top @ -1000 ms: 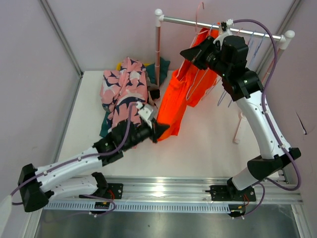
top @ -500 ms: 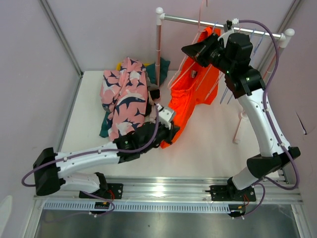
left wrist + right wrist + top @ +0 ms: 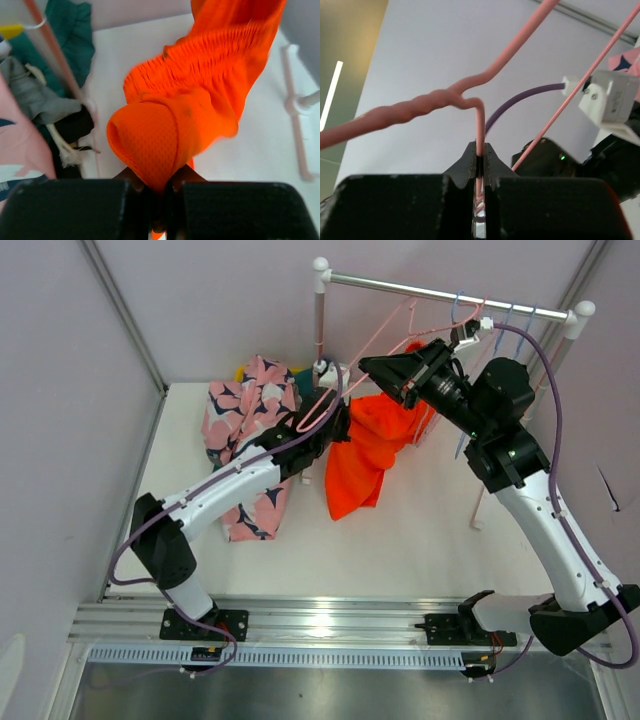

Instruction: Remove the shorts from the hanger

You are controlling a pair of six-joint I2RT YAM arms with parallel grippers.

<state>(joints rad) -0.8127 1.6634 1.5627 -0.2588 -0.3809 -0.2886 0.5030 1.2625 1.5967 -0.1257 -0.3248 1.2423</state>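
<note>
The bright orange shorts (image 3: 368, 450) hang bunched in the air below the rail, between my two grippers. My left gripper (image 3: 338, 422) is shut on a fold of them; the wrist view shows the orange mesh (image 3: 200, 100) pinched between the fingers. My right gripper (image 3: 372, 367) is shut on the pink wire hanger (image 3: 370, 350), gripping its wire (image 3: 480, 130) just below the twisted neck. The hanger is tilted off the rail. The pink shorts with navy pattern (image 3: 245, 435) lie on the table at the left. Teal (image 3: 75, 37), grey (image 3: 35, 97) and black (image 3: 75, 125) shorts lie heaped beside them.
A metal rail (image 3: 440, 290) on white posts (image 3: 320, 330) crosses the back right. Blue and pale empty hangers (image 3: 500, 325) hang on it near the right end. The rack's white foot (image 3: 482, 500) stands on the table at the right. Grey walls close the back and sides.
My left arm has moved back, carrying the orange shorts toward the rail post. My right gripper has pulled the pink hanger up and away from the rail. The shorts now hang bunched.
</note>
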